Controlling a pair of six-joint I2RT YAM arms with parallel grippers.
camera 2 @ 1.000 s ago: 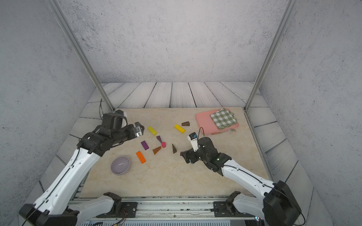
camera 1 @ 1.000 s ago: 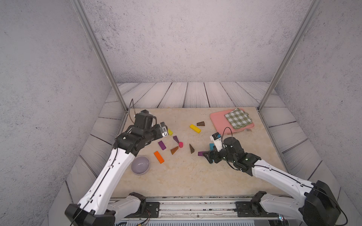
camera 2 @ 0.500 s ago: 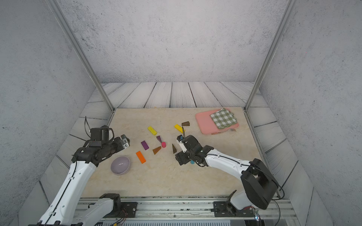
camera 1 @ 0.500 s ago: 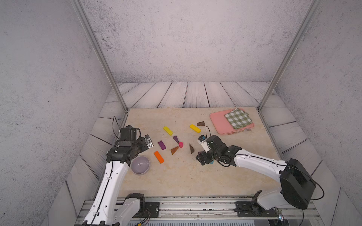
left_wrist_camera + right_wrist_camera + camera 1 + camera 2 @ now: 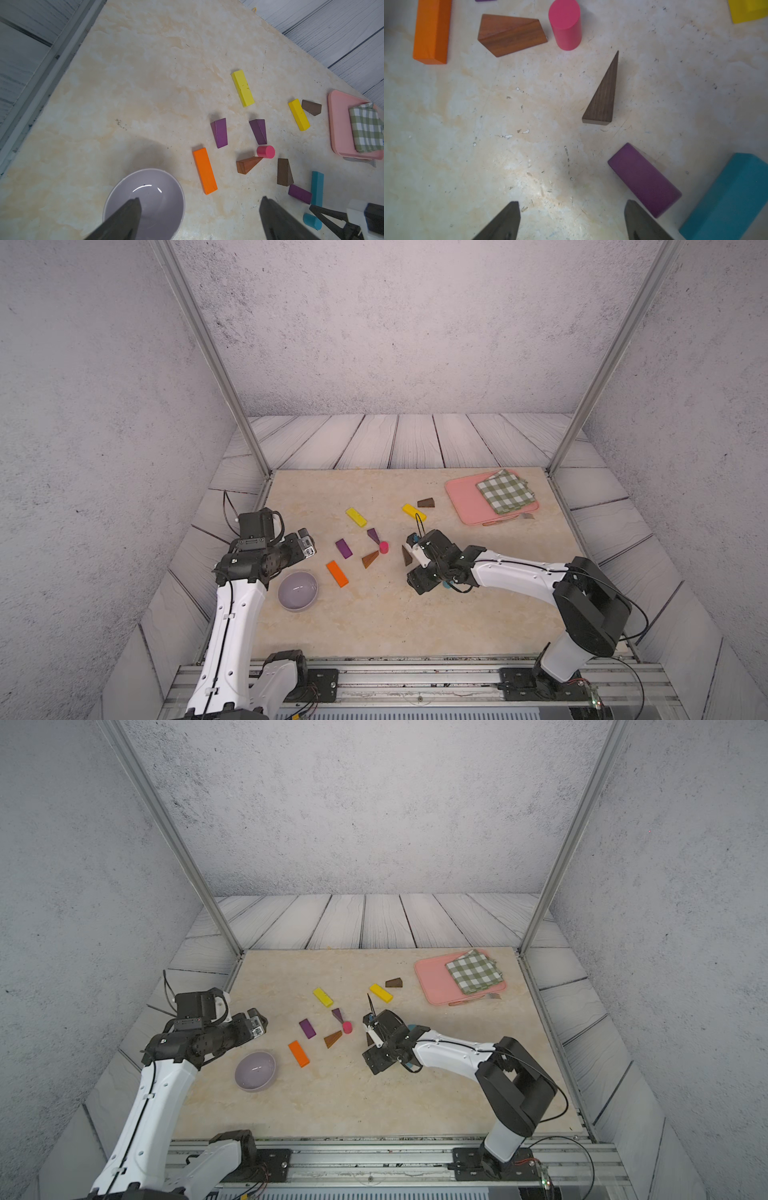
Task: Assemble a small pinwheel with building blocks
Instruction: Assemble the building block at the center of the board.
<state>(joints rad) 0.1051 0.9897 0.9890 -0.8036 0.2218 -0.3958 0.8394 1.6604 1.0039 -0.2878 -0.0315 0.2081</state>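
Left fingers (image 5: 124,220): spread wide, empty, near lilac bowl (image 5: 158,199).
Right fingers (image 5: 506,225): apart, holding nothing, over bare counter (image 5: 529,124) just beside purple block (image 5: 643,180).
Building blocks (image 5: 337,573): scattered singly on the counter between both arms.

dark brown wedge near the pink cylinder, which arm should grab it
Likely right: the right gripper, open, faces the dark brown wedge close ahead; the left gripper is over by the lilac bowl.

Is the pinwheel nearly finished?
Barely started. A purple wooden wedge and a reddish-brown wooden wedge point at the pink wooden cylinder, like blades. The left claw and right claw are open and empty; the right one hovers by a dark brown wooden wedge. Other blocks lie scattered.
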